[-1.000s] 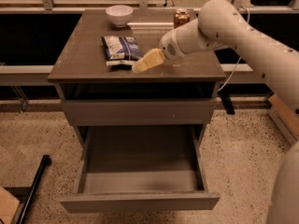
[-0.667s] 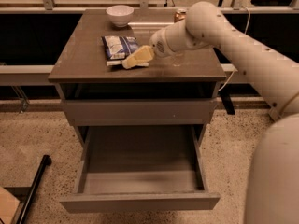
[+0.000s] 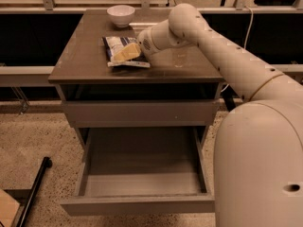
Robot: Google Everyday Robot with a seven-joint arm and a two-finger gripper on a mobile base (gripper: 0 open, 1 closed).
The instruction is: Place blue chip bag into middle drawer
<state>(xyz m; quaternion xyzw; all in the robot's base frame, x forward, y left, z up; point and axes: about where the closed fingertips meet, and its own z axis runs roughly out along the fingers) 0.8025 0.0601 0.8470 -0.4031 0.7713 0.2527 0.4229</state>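
Observation:
The blue chip bag (image 3: pixel 115 43) lies flat on the grey cabinet top (image 3: pixel 80 58), left of centre. My gripper (image 3: pixel 126 53) reaches in from the right and sits right over the bag's near half, hiding part of it. I cannot tell whether it touches the bag. The middle drawer (image 3: pixel 137 205) is pulled out wide below, with its grey inner floor bare.
A white bowl (image 3: pixel 120 14) stands at the back of the cabinet top. A shallower grey drawer front (image 3: pixel 142 112) is shut above the open drawer. My arm (image 3: pixel 227 60) and body fill the right side. A black pole (image 3: pixel 34 193) leans at the lower left on the speckled floor.
My gripper has moved left from beside the bag's right edge to over the bag. The bag and the drawer have not moved.

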